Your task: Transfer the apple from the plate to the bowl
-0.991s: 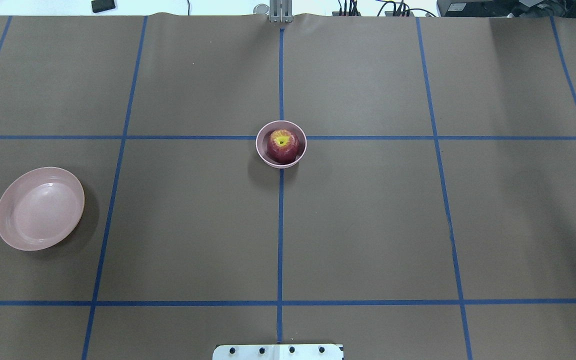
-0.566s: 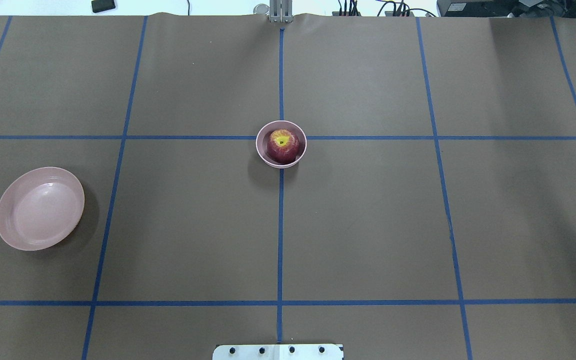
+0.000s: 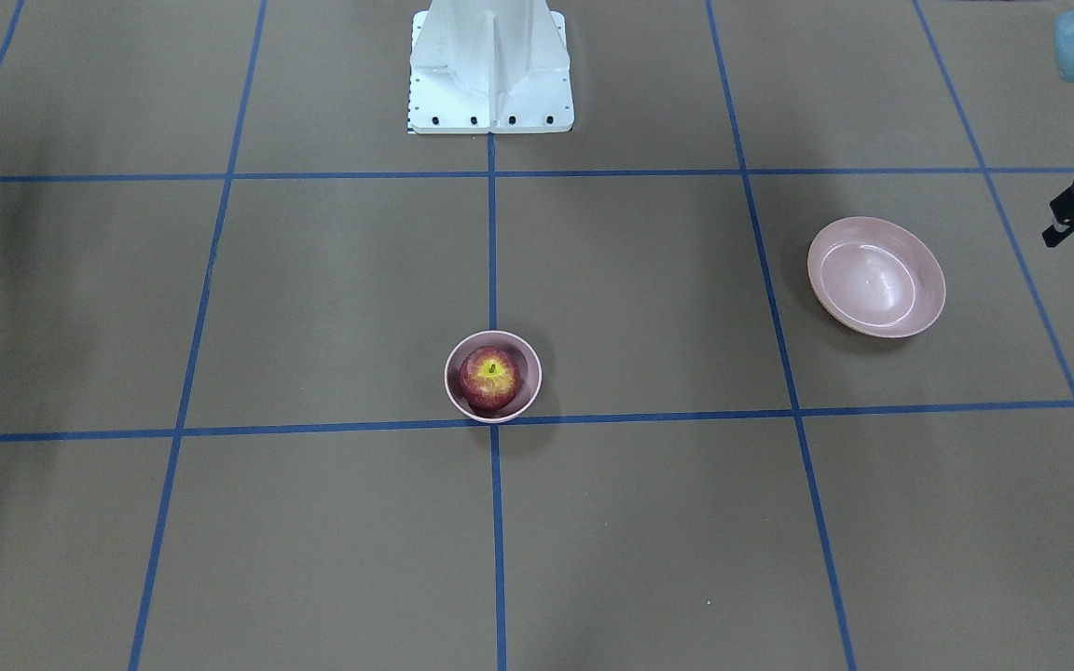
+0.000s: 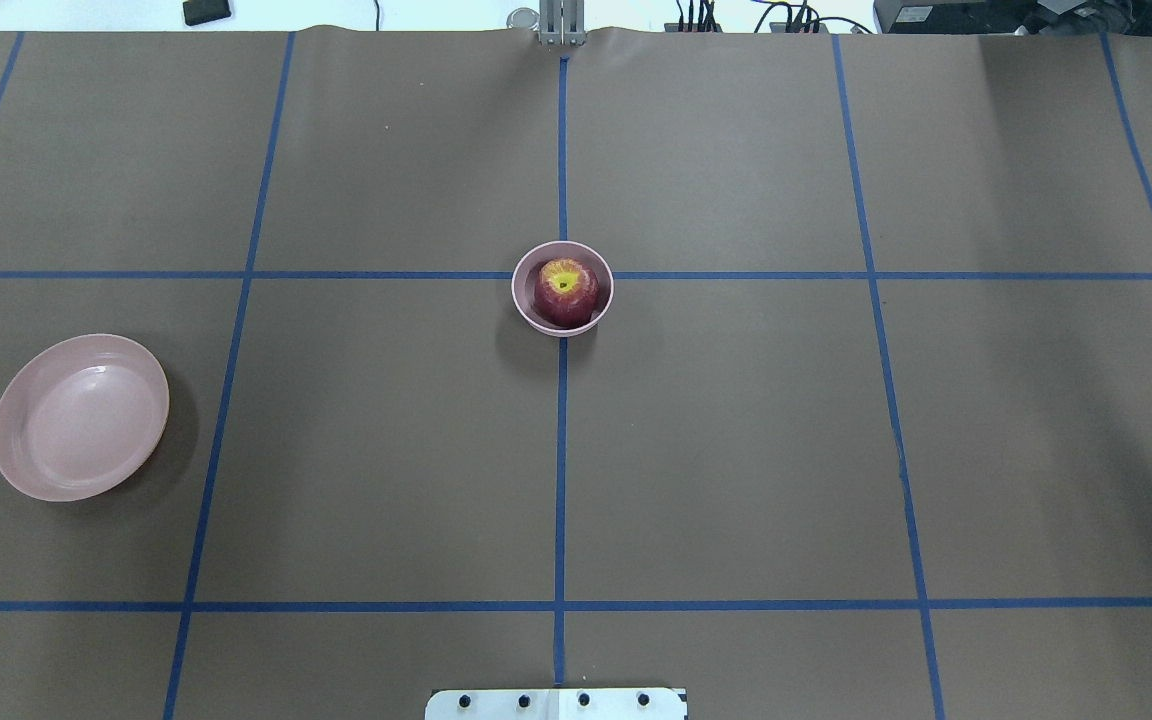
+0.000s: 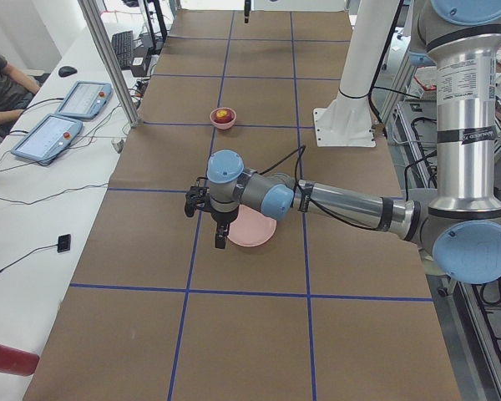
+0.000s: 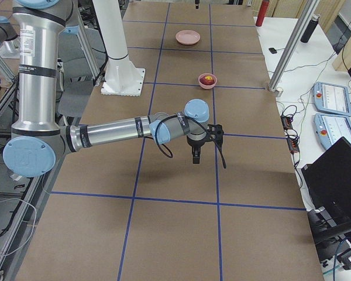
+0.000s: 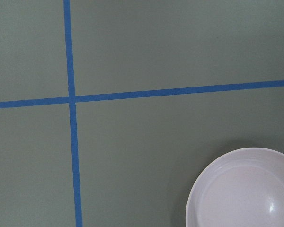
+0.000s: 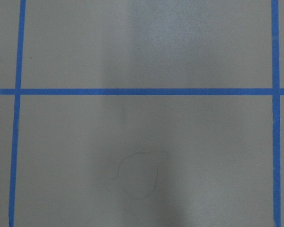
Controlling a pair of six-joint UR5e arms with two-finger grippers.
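Overhead exterior view: the apple point(image 4: 566, 290) sits inside the bowl point(image 4: 528, 312), yellow stem patch facing up, at the middle of the counter point(image 4: 736, 450), where two blue tape lines point(image 4: 561, 450) cross. The bowl is clearly wider than the fruit. The plate point(image 4: 81, 418) lies near the counter's left edge, well apart from the bowl and a little nearer my side than the far edge.

My left pincer point(image 5: 221, 241) hangs above the counter toward the left edge, fingers pointing down. It is near the plate and raised clear of it. My left wrist camera catches a large part of the plate in its lower right corner, beside a tape crossing. The apple lies well apart from this pincer, off toward the counter's middle. These fingers stand wide apart: the front-facing view shows only a dark fragment at its right border, but the side view shows them spread.

My right pincer point(image 6: 195, 159) hangs over the counter toward the right edge, also pointing down and raised above the surface. The apple in its bowl is well apart from it too, toward the middle, so the fruit rests between my two pincers. My right wrist camera shows only the brown covering, tape lines and a faint outline mark. Here I cannot tell how the fingers stand.
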